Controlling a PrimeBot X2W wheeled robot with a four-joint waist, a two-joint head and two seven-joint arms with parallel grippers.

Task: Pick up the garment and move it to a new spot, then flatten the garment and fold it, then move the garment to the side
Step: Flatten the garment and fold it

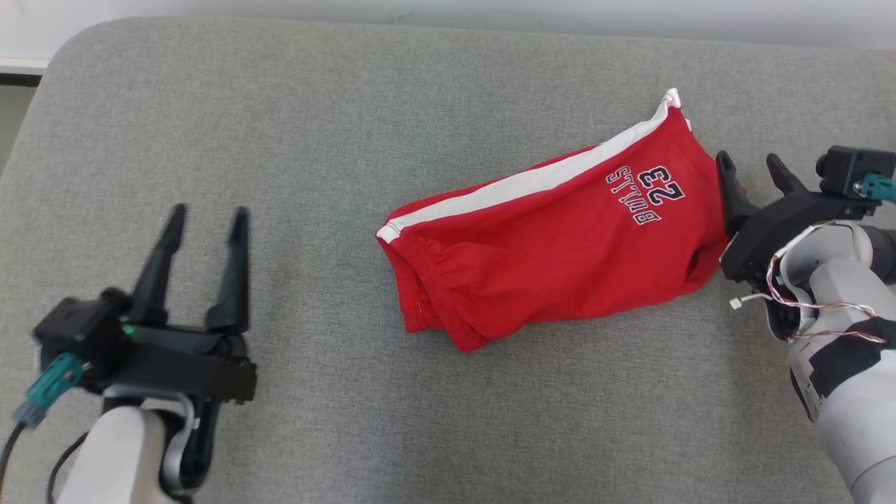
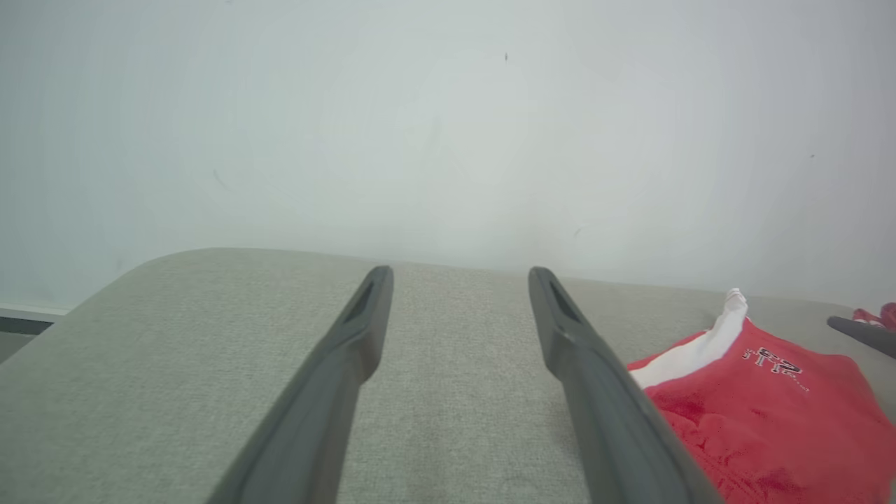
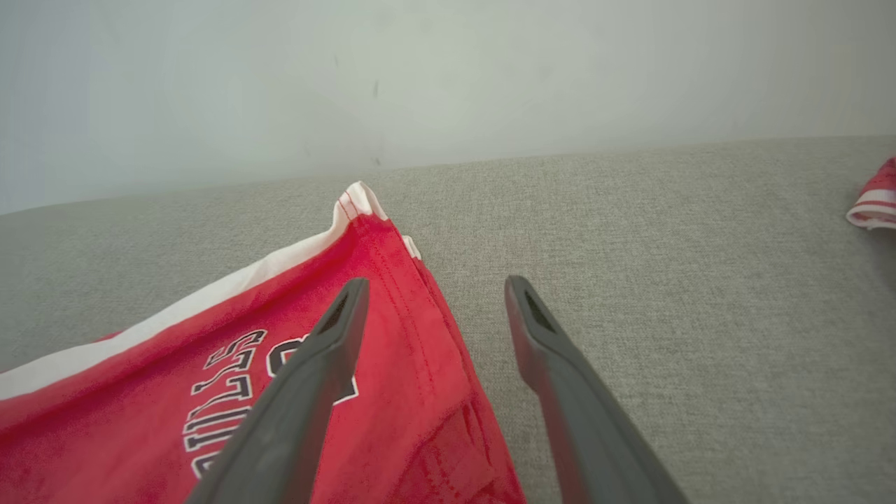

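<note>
Garment [image 1: 560, 245]: red shorts, folded, on grey worktop [image 1: 350, 140].
Right hand [image 1: 747, 161]: wide, empty, at garment's right edge.
Left hand [image 1: 209, 212]: wide, empty, well apart leftward.

Grey surface [image 1: 280, 140] open leftward — red shorts [image 1: 560, 238] block right.

Right gripper [image 3: 435, 283] jaws spread wide. One finger [image 3: 301, 392] lies over the red shorts [image 3: 126, 399] by the hem corner, contact unclear; the other is over bare grey cushion [image 3: 665, 280]. White side stripe [image 3: 210, 297] and BULLS lettering face up. Small red-and-white fabric piece [image 3: 875, 203] at the far edge, well apart. Pale wall [image 3: 448, 70] behind
</note>
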